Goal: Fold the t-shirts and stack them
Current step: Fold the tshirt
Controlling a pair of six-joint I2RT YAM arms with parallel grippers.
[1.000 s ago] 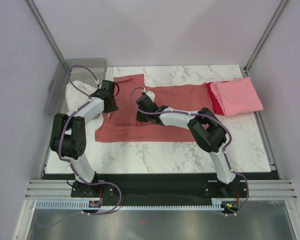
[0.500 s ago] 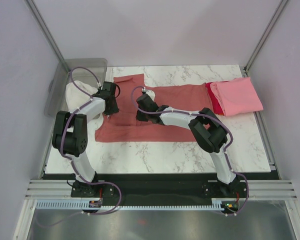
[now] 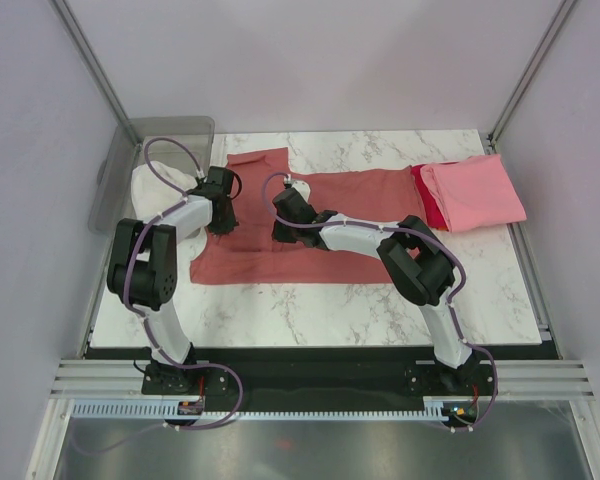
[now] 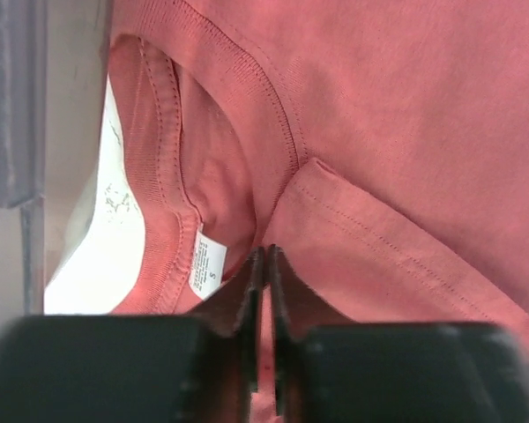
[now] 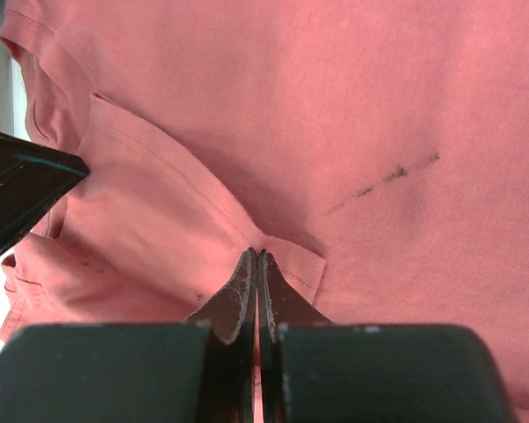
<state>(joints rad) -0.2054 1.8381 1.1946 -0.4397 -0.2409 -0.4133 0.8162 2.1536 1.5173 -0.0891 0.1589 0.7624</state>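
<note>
The dusty salmon-red t-shirt (image 3: 360, 195) lies spread across the middle of the table. My left gripper (image 3: 221, 216) is low on its left part, next to the collar (image 4: 163, 185) and the white size label (image 4: 207, 266). Its jaws (image 4: 265, 252) are shut on a fold of this shirt (image 4: 406, 106). My right gripper (image 3: 283, 226) sits further right, with its jaws (image 5: 255, 254) shut on a hemmed flap of the same shirt (image 5: 379, 88). The light pink t-shirt (image 3: 477, 193) lies folded at the back right, on top of the bright red t-shirt (image 3: 427, 205).
A grey translucent bin (image 3: 170, 132) stands on the table's back left corner, with white cloth (image 3: 158, 186) in it. The marble tabletop (image 3: 310, 300) shows in front of the shirt. The left gripper's dark body (image 5: 18, 189) shows at the left edge of the right wrist view.
My left arm has moved down a little at the shirt's collar. The right gripper and the shirts look unchanged.
</note>
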